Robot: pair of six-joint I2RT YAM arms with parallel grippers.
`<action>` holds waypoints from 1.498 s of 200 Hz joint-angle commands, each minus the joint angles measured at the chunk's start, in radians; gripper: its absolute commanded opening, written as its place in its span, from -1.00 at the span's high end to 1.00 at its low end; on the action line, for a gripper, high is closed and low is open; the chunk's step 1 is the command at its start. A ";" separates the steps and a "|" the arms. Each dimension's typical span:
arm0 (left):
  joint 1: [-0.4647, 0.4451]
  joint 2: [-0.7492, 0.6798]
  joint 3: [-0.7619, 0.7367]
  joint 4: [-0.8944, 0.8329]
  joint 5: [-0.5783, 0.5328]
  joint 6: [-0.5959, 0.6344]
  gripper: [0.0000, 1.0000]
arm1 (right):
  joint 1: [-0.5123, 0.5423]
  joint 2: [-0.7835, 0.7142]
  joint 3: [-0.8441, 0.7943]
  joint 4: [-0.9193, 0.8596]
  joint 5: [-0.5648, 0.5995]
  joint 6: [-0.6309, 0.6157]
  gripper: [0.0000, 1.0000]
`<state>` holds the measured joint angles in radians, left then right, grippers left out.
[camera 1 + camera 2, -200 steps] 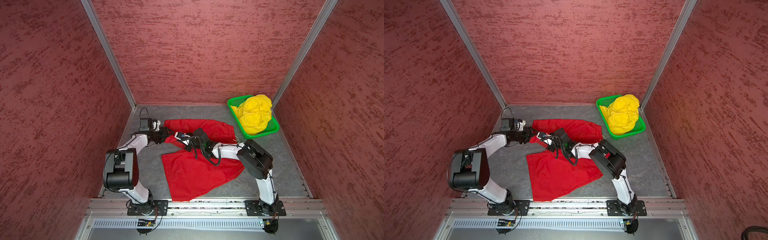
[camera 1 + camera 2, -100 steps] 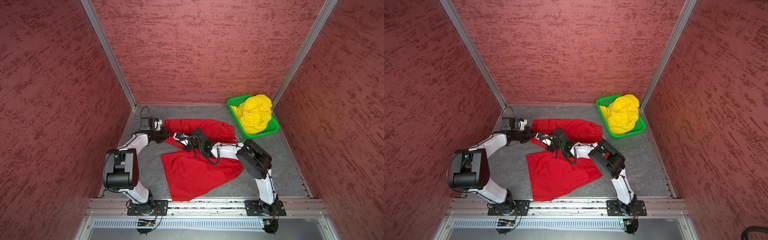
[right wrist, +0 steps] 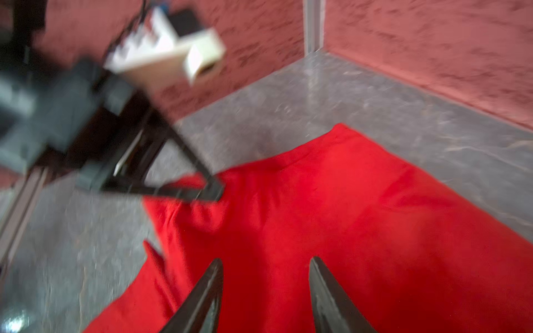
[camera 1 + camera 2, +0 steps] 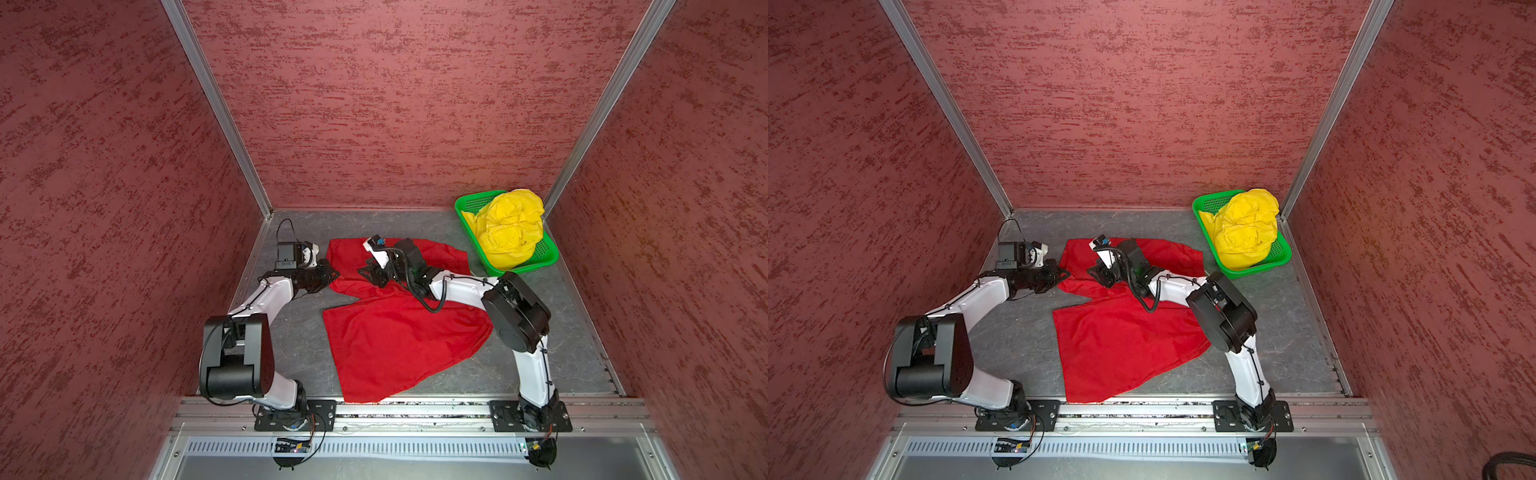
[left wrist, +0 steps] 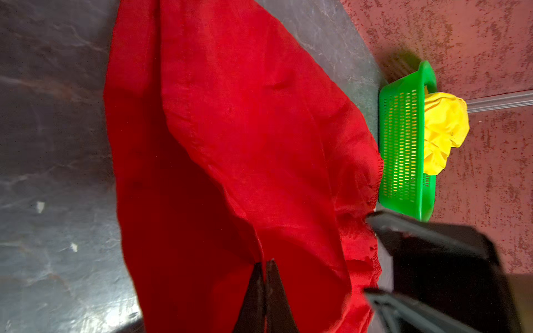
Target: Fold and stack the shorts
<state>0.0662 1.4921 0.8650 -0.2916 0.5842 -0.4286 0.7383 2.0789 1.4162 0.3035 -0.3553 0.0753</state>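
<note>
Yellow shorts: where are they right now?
In both top views the yellow shorts sit bunched in the green basket in the far right corner of the table, clear of the red shorts spread mid-table.

Red shorts (image 4: pixel 399 345): matt cloth. Yellow shorts (image 4: pixel 511 232), inside the green basket (image 4: pixel 473 203): crinkled, perhaps thin synthetic. Basket: glossy perforated plastic. Floor (image 4: pixel 299 349) beneath it: smooth, faintly sheened.

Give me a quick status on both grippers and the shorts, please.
Left gripper shut on edge of bright red mesh shorts; right gripper open above them. Yellow cloth shorts bunched in green perforated plastic basket. Right arm stretched over the cloth.
</note>
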 commanded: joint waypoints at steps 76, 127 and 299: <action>-0.035 -0.130 -0.105 0.035 -0.130 0.034 1.00 | -0.043 0.415 0.544 -0.500 0.184 0.255 0.06; -0.033 -0.125 -0.094 0.004 -0.225 0.051 0.98 | -0.103 0.619 0.841 -0.750 0.251 0.302 0.06; -0.161 0.038 0.140 -0.081 -0.347 0.021 0.20 | -0.172 0.140 0.438 -0.555 0.159 0.265 -0.05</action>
<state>-0.0746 1.4475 0.9321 -0.3832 0.2317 -0.3977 0.5629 2.4042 2.0205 -0.3946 -0.1623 0.3519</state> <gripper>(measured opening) 0.424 0.526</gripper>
